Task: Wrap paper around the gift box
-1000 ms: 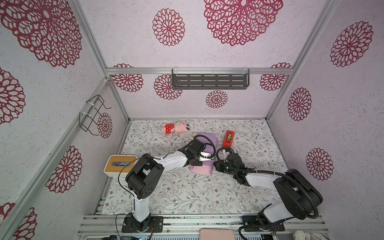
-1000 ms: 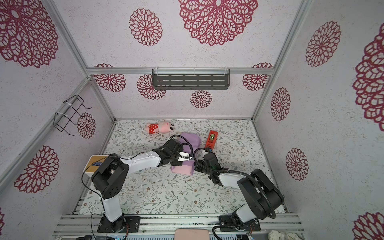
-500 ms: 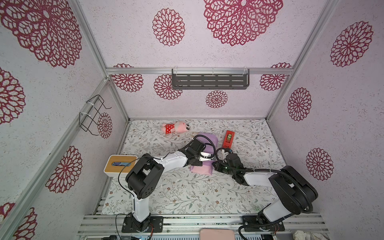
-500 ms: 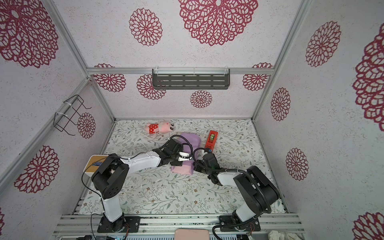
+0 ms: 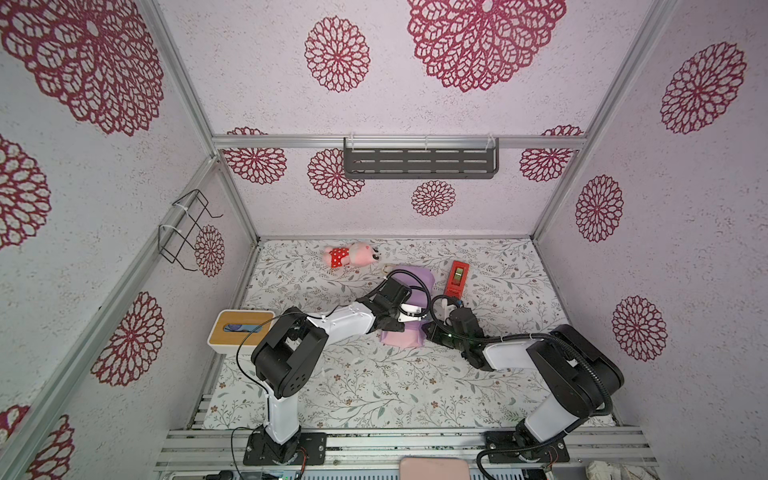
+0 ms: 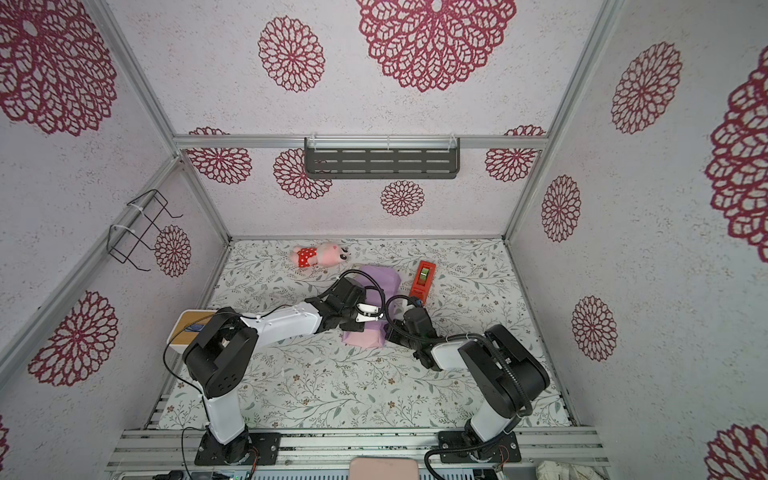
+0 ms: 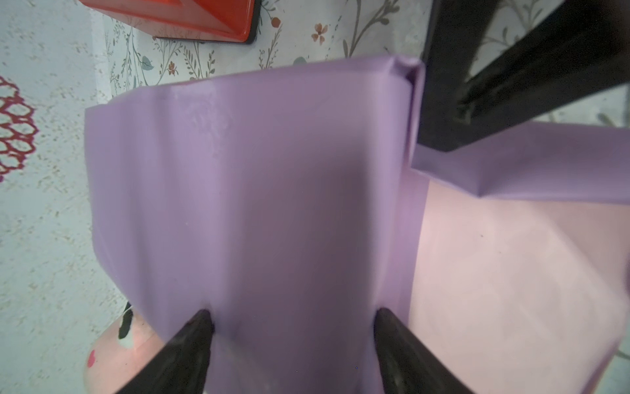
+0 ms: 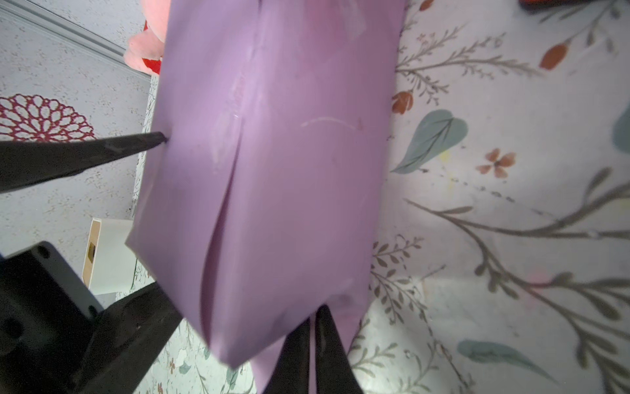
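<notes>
The paper (image 5: 409, 337) (image 6: 365, 337) is folded into a lilac and pale pink bundle in the middle of the table. The gift box is hidden under it. My left gripper (image 5: 409, 314) (image 6: 370, 313) reaches over the bundle from the left. It stands open, and both fingertips (image 7: 204, 319) press dimples into the lilac paper (image 7: 272, 191). My right gripper (image 5: 428, 332) (image 6: 388, 332) comes in from the right. In the right wrist view it (image 8: 315, 308) is shut on a thin edge of the paper (image 8: 272, 153) at the bundle's near corner.
A red tape dispenser (image 5: 458, 276) lies just behind and to the right of the bundle. A pink plush toy (image 5: 351, 254) lies at the back, and a white tissue box with a wooden top (image 5: 241, 328) stands at the left edge. A pink pad (image 5: 434, 468) sits on the front rail.
The right arm has shifted slightly left towards the bundle, and its jaws have closed a little more. The left arm and most of the paper have stayed where they were, but the paper's near right edge has shifted slightly inward with the right gripper.
</notes>
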`<state>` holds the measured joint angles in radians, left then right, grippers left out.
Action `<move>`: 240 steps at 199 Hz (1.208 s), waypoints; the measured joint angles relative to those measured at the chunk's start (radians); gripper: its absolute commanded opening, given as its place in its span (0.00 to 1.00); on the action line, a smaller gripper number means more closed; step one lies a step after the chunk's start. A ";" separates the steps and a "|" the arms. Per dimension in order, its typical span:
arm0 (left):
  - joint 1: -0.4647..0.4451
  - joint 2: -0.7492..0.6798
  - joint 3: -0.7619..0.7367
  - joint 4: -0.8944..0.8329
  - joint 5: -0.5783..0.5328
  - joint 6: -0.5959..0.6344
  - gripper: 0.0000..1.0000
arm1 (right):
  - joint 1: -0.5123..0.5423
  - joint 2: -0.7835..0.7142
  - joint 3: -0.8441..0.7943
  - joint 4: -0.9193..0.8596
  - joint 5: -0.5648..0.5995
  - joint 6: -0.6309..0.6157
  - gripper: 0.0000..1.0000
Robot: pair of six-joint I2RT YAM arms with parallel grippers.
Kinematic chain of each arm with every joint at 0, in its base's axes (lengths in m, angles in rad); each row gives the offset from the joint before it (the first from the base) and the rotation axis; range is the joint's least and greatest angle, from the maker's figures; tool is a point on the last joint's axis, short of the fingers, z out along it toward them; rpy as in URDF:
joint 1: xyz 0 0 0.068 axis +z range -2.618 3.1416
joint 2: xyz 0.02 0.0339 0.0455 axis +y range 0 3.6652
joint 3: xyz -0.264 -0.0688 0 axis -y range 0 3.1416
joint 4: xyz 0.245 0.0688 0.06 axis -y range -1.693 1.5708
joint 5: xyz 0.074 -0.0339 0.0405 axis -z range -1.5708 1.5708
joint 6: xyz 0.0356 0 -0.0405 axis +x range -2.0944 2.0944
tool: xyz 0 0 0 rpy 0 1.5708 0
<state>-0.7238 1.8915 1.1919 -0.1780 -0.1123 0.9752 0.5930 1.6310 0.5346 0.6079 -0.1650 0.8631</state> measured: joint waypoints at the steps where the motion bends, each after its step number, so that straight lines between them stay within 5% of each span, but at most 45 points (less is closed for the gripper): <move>1: 0.000 0.000 0.000 0.000 0.000 0.000 0.76 | 0.000 0.000 0.000 0.001 0.000 0.001 0.10; 240: 0.000 0.000 0.000 0.000 -0.003 -0.003 0.76 | 0.037 0.098 0.000 0.128 0.048 0.092 0.10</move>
<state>-0.7242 1.8915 1.1919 -0.1780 -0.1158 0.9718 0.6300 1.7287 0.5343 0.7357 -0.1169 0.9554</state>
